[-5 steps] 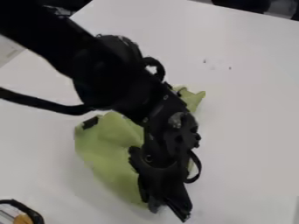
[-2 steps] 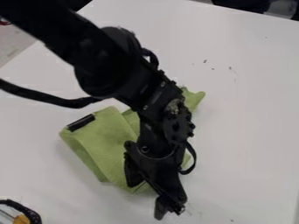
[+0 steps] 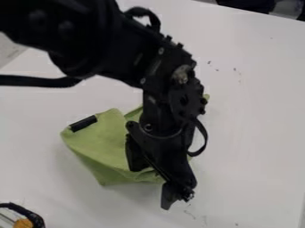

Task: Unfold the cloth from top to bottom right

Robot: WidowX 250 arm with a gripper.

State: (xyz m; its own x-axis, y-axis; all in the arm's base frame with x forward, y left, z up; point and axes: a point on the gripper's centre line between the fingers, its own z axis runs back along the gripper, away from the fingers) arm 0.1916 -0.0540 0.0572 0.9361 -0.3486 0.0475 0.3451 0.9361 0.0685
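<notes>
The gripper (image 3: 179,196) hangs below the middle of the camera view, over the white surface just past the cloth's lower right edge. Beneath and to the left of it lies the green cloth (image 3: 106,144), rumpled, with a folded layer along its lower edge and a black patch at its upper left corner. The arm and gripper hide the cloth's right part, apart from a small bit of green at the upper right. Whether the gripper touches the cloth cannot be made out.
A black-rimmed object with an orange part (image 3: 24,222) is at the bottom left corner. Small dark specks dot the white table (image 3: 256,111) at the upper right. The table's far edge runs along the top right.
The cloth's left part has shifted left and its lower edge has drawn up from the bottom. The gripper first moved slightly left, then a little up and right.
</notes>
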